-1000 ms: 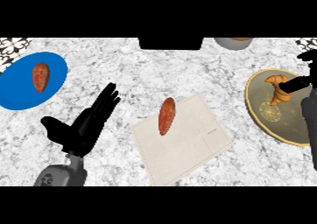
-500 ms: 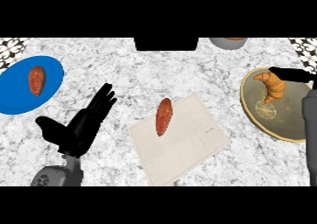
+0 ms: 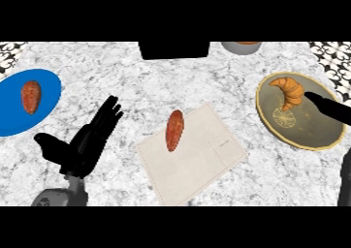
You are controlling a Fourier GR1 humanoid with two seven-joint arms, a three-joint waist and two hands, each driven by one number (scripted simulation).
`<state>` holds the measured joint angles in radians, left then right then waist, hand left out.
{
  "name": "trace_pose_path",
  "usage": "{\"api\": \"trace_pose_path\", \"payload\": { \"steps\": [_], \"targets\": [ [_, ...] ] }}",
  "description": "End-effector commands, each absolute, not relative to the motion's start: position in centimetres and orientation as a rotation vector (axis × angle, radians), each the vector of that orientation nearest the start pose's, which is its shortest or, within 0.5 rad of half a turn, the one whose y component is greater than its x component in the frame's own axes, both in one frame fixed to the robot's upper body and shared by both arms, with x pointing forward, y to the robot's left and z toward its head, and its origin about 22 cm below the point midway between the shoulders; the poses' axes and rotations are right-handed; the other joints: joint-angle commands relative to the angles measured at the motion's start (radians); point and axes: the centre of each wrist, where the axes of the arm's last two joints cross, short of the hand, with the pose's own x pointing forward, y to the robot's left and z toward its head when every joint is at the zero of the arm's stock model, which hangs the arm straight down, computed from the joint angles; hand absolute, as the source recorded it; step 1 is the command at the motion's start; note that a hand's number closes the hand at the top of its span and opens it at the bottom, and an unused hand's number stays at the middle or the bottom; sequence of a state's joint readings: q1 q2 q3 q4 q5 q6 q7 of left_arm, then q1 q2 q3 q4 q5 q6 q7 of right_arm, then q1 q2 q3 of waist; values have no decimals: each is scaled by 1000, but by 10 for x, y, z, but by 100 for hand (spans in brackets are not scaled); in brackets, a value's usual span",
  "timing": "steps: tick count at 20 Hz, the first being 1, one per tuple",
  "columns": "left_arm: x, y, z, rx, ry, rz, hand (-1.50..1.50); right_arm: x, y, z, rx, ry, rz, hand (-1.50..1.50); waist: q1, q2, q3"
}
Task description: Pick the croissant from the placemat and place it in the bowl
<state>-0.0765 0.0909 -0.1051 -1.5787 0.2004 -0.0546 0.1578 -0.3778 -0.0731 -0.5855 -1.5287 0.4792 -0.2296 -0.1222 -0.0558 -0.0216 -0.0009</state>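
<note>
The golden-brown croissant [image 3: 288,90] lies in the far part of the olive, gold-rimmed bowl [image 3: 307,136] at the right. My right hand [image 3: 334,110] reaches over the bowl's right side with straight fingers. It is open and just clear of the croissant, holding nothing. The beige placemat [image 3: 196,162] lies in the middle of the counter, with a reddish-brown oblong food item [image 3: 175,130] on its far left corner. My left hand [image 3: 84,143] rests open to the left of the placemat, fingers pointing away from me.
A blue plate [image 3: 10,116] at the far left holds another reddish-brown item [image 3: 29,96]. A black block [image 3: 174,50] and a grey cup [image 3: 241,47] stand at the counter's back edge. Patterned tiles show in both far corners.
My right hand has let go of the croissant, which now lies in the bowl, and has drawn back to the right. The left hand has stayed in place.
</note>
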Motion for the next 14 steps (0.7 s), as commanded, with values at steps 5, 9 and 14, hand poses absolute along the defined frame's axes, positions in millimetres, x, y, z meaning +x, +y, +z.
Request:
{"api": "trace_pose_path", "payload": {
  "steps": [5, 9, 14],
  "targets": [
    [252, 209, 13, -212, -1461, -60, 0, 176, -328, 90, -872, -1993, -194, -150, -33, -3, 0],
    [254, 224, 28, -210, -1487, -58, 0, 123, -315, 88, -856, -1998, -137, 150, -44, -8, 2],
    [244, 235, 14, -182, -1452, -17, 0, 68, -300, 78, -787, -1944, -116, 150, -78, -13, 3]
  ]
}}
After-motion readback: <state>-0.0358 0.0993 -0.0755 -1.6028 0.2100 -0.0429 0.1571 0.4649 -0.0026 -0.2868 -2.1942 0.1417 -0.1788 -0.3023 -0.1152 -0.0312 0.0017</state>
